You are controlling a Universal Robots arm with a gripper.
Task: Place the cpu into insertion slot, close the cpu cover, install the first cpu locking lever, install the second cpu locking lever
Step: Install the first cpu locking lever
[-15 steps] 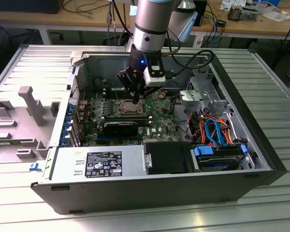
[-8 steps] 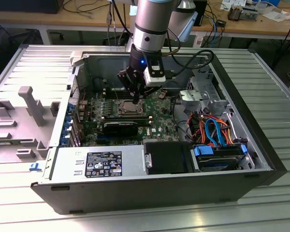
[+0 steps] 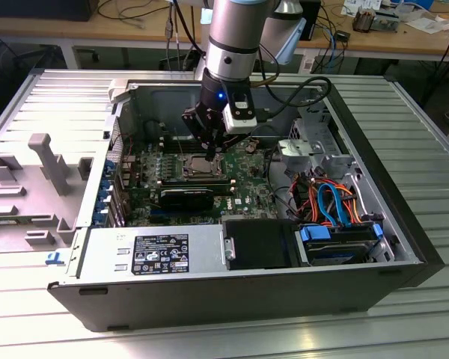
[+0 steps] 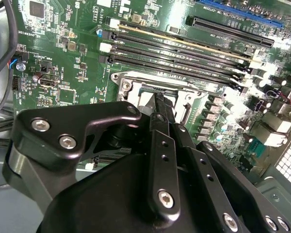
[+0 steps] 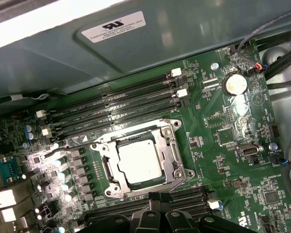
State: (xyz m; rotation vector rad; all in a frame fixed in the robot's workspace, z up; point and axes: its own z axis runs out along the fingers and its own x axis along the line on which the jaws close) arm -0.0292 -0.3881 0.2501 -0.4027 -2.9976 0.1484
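In the first wrist view you see the chip (image 5: 140,162) already seated in the socket (image 5: 177,167), its pale metal top facing up, with the cover frame (image 5: 169,145) lying flat around it. A thin wire lever (image 5: 70,144) runs along the socket's edge on the side toward the memory slots (image 5: 116,104). The gripper (image 5: 157,200) sits at the socket's edge beside the lower memory slots, its two black fingertips drawn close together with barely a gap; nothing is held between them.

In the second wrist view your gripper (image 4: 160,99) comes down over the socket (image 4: 131,80), its fingers pressed narrow and pointing at the middle, and the black finger body hides most of the chip.

In the exterior view the arm (image 3: 236,37) reaches down into the open computer case (image 3: 404,224), and the gripper (image 3: 212,153) hangs just above the socket (image 3: 198,166) on the green board (image 3: 243,191).
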